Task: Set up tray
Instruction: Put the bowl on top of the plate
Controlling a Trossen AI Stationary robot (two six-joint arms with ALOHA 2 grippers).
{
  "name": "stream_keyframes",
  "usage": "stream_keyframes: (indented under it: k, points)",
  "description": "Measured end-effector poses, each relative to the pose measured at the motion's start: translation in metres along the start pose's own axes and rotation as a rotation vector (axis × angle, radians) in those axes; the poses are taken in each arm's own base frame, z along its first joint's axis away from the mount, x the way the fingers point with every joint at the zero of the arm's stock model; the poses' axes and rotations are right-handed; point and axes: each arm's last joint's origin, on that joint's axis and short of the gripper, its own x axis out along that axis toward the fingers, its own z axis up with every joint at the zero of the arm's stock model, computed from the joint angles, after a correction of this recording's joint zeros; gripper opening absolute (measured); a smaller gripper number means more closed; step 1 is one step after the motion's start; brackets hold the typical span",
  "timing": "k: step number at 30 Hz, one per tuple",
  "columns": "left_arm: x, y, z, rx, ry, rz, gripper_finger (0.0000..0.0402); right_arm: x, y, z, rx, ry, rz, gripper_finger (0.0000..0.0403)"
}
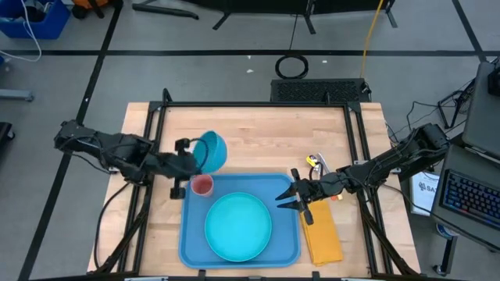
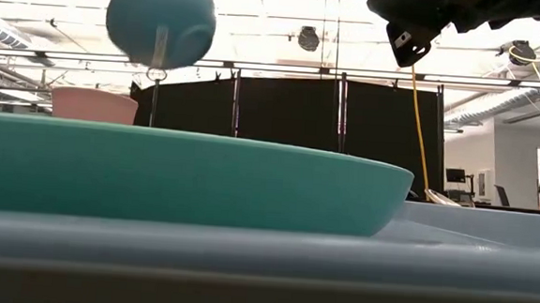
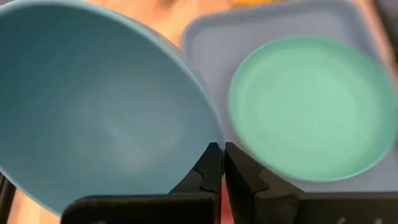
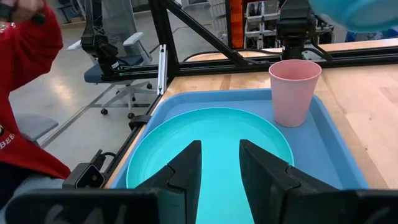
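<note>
The blue tray (image 1: pixel 285 187) lies at the table's near middle. On it are a round cyan plate (image 1: pixel 238 226) and, in its far left corner, an upright pink cup (image 1: pixel 202 185). My left gripper (image 1: pixel 195 158) is shut on a small blue bowl (image 1: pixel 212 151), which it holds in the air just beyond that corner. The bowl also shows high up in the low view (image 2: pixel 161 18). My right gripper (image 1: pixel 285 199) hovers open over the tray's right rim. Its fingers (image 4: pixel 186 168) point across the plate (image 4: pixel 211 134) and have nothing between them. My left gripper pinches the bowl's rim (image 3: pixel 210 138) between its two fingertips. It comes at the rim from the table's left, slanting downward. The bowl is lifted clear of table and tray and tipped on its side, with its hollow (image 3: pixel 93 112) facing back toward the wrist.
A folded yellow cloth (image 1: pixel 322 234) lies on the table right of the tray, under my right arm. Small yellow items (image 1: pixel 315 162) lie farther back. Bare wood stretches beyond the tray. A person in a red sleeve (image 4: pixel 25 93) stands off the table's near left side.
</note>
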Motion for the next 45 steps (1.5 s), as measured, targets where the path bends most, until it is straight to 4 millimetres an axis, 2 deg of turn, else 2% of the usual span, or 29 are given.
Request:
stream_keyframes:
  k: [3, 7, 18, 26, 45]
  points:
    - [0.000, -0.014, 0.010, 0.063, -0.069, -0.052, 0.0005, 0.000, 0.000, -0.001, -0.001, 0.006, -0.001, 0.0100]
    - [0.010, -0.031, 0.013, 0.129, -0.064, -0.132, 0.0005, 0.000, 0.000, -0.001, -0.001, 0.006, -0.002, 0.0100]
    - [0.060, -0.076, 0.014, 0.196, 0.085, -0.292, 0.0005, 0.000, 0.000, -0.001, -0.001, 0.006, -0.001, 0.0100]
    - [0.095, -0.098, 0.010, 0.253, 0.201, -0.288, 0.0005, 0.000, 0.000, -0.001, -0.001, 0.006, -0.001, 0.0100]
    - [0.142, -0.138, 0.024, 0.390, 0.415, -0.320, 0.0005, 0.000, 0.000, -0.002, 0.027, 0.021, -0.004, 0.0100]
